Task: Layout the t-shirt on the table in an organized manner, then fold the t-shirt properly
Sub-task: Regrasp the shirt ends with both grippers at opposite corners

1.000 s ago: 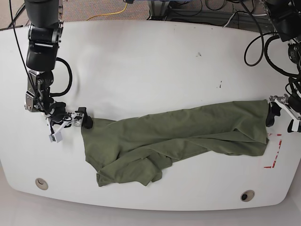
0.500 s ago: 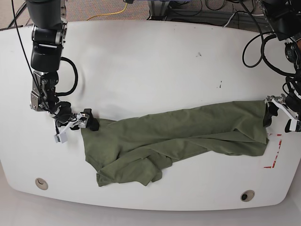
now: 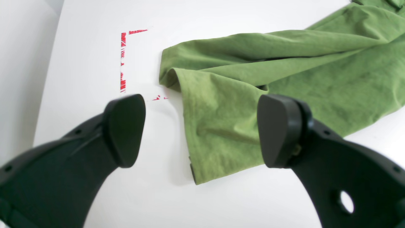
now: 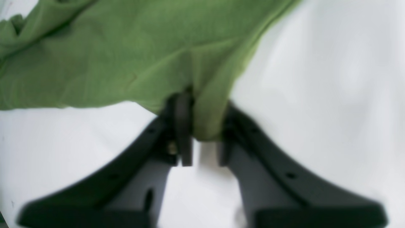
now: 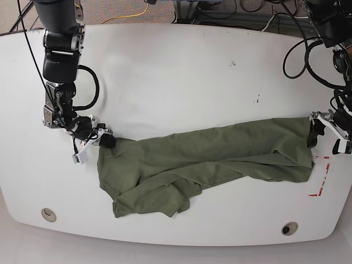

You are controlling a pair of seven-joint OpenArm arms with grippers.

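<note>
Olive-green cotton t-shirt (image 5: 209, 159), rumpled, stretched across the wide white smooth desk (image 5: 176, 71).
Right pincer (image 4: 199, 129): clenched on a bunched shirt edge, cloth trailing away ahead of it. Left pincer (image 3: 201, 129): released, jaws wide apart, the shirt's opposite corner lying between them; red tape outline (image 3: 122, 60) just beyond its tip.

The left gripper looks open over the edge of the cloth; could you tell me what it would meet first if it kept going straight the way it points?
Most likely the t-shirt: the left gripper frames its edge, with bare table beside it; depth is unclear.
</note>
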